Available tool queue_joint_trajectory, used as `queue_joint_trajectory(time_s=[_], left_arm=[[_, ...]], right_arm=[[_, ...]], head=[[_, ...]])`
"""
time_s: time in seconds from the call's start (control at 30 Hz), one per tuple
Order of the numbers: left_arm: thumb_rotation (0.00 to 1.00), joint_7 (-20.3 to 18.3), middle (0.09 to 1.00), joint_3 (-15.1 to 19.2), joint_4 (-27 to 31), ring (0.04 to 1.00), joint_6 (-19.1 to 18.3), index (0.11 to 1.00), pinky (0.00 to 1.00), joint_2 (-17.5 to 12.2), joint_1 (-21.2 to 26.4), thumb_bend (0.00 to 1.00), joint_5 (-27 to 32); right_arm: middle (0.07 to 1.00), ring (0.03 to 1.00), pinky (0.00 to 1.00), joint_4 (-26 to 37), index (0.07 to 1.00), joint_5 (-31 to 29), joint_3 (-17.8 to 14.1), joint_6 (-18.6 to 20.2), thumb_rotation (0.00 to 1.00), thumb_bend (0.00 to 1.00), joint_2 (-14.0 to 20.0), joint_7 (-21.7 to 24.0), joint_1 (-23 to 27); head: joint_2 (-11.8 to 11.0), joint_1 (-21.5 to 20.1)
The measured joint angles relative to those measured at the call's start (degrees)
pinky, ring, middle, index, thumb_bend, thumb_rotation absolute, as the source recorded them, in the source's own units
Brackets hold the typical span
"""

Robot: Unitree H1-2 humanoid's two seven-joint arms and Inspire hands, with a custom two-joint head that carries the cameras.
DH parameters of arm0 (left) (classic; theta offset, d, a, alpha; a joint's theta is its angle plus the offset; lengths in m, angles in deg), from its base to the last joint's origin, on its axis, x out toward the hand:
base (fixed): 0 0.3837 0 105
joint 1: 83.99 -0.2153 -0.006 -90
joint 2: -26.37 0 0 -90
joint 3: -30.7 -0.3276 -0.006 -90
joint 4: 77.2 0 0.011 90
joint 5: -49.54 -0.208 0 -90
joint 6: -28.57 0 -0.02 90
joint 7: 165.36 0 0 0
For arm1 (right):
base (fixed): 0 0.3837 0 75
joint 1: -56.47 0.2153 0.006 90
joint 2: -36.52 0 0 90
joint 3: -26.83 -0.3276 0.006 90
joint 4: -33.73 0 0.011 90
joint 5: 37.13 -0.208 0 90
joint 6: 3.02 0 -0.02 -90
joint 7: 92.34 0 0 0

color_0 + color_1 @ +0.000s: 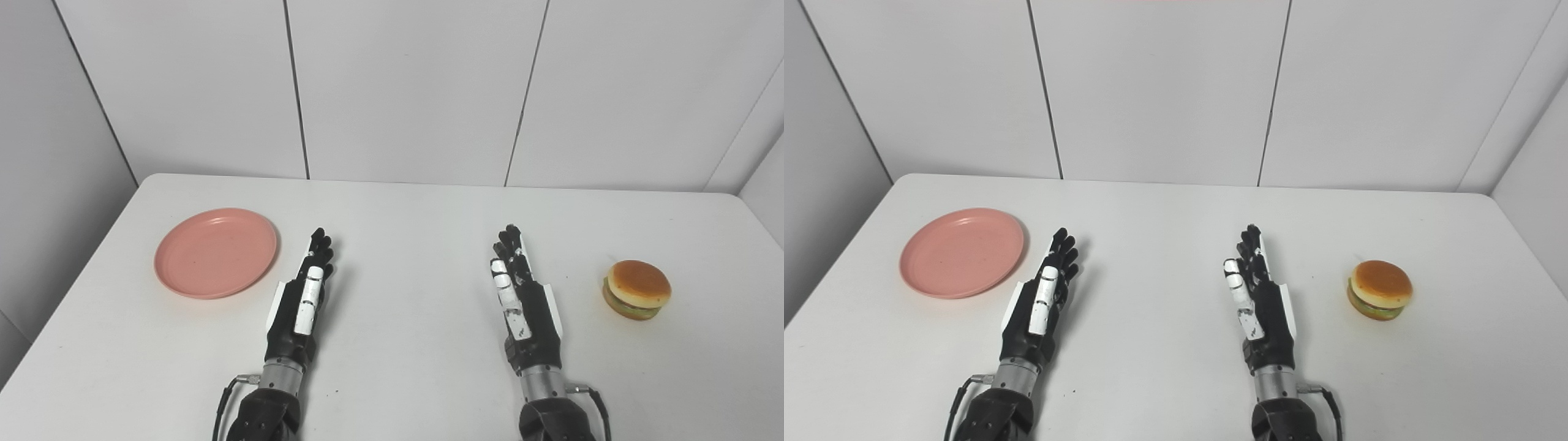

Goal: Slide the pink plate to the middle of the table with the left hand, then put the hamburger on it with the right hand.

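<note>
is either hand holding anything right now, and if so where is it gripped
Nothing is held. The left hand and the right hand are both open over the table, apart from the pink plate and the hamburger.

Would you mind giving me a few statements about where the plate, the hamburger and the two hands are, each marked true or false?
1. The pink plate lies at the table's left side. True.
2. The hamburger sits on the plate. False: it rests on the bare table at the right.
3. The left hand grips the plate. False: it is open beside it, not touching.
4. The right hand holds nothing. True.
</note>
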Motion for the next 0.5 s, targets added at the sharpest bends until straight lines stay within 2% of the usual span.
queue_joint_trajectory(time_s=[0.5], left_arm=[[1.00,0.0,1.000,0.0,0.2,1.000,-0.2,1.000,1.00,0.1,0.0,0.52,0.0]], right_arm=[[1.000,1.000,1.00,0.0,1.000,0.1,-0.1,0.0,0.73,0.60,0.0,0.0,0.0]], head=[[0.0,-0.3]])
